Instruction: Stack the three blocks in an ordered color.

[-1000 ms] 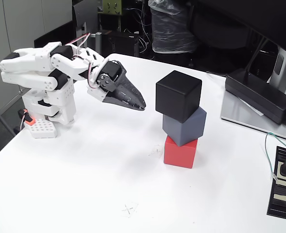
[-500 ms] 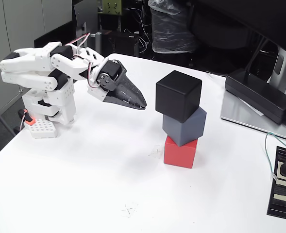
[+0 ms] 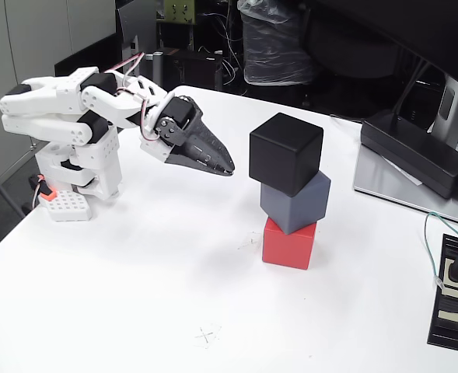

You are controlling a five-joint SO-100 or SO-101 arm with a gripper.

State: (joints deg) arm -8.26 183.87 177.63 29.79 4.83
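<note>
Seemingly closed, end effector (image 3: 227, 168) hangs left of three blocks (image 3: 288, 191) (stacked), not touching.

Bright, even room light over the white table (image 3: 135, 311).
Soft, faint shadows sit under the folded arm (image 3: 73, 124) and beside the red block (image 3: 289, 244); the background stays dim and cluttered, picture fairly sharp, slightly grainy, no glare.

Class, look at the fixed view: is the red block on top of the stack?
No, the red block sits at the bottom, under the grey block and black block.
</note>
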